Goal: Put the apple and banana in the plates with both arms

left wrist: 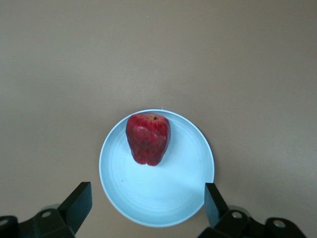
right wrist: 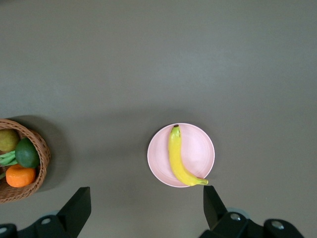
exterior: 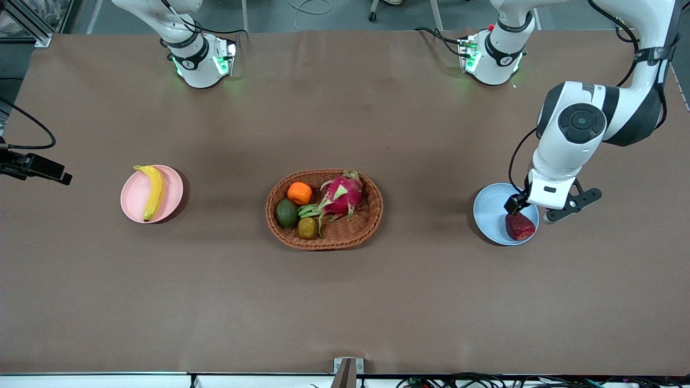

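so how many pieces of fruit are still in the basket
4. In the wicker basket: an orange, a pink dragon fruit, a green avocado-like fruit and a brownish kiwi-like one. Smaller pieces may be hidden under them.

Bright, even overhead light; soft shadows beside the basket [exterior: 324, 209] and plates; wrist views slightly dimmer, everything sharp.

My surroundings, as recorded: brown matte table covering [exterior: 345, 302], evenly lit; grey floor [exterior: 334, 13] above its top edge; cables [exterior: 485, 381] along the white lower edge.
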Controlling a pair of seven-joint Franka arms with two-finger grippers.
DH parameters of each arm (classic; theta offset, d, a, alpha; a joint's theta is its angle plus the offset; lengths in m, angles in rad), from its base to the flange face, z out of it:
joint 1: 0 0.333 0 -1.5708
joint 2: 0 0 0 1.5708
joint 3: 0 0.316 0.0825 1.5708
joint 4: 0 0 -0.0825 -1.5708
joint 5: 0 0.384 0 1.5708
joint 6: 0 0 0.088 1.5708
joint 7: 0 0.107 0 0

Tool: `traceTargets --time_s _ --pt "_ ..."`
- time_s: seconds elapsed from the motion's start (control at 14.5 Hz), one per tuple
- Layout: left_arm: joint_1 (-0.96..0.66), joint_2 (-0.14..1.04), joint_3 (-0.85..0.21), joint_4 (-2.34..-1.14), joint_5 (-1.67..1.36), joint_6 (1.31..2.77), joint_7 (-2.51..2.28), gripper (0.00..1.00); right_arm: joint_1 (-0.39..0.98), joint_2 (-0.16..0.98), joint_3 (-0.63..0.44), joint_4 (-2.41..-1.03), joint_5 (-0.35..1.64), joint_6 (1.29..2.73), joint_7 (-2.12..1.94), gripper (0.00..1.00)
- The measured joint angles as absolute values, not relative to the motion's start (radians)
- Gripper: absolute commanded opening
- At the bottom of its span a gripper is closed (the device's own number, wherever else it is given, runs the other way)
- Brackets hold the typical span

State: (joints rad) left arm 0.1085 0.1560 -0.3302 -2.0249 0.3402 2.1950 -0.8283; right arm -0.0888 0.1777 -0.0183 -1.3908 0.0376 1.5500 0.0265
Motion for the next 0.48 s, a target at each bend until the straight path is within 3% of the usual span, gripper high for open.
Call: traceTargets --time_s 0.48 --pt "0.116 0.154 -0.357 -1.688 0.208 1.799 -0.519 1.00 -0.093 0.172 -0.025 -1.360 0.037 1.557 0.023 1.00"
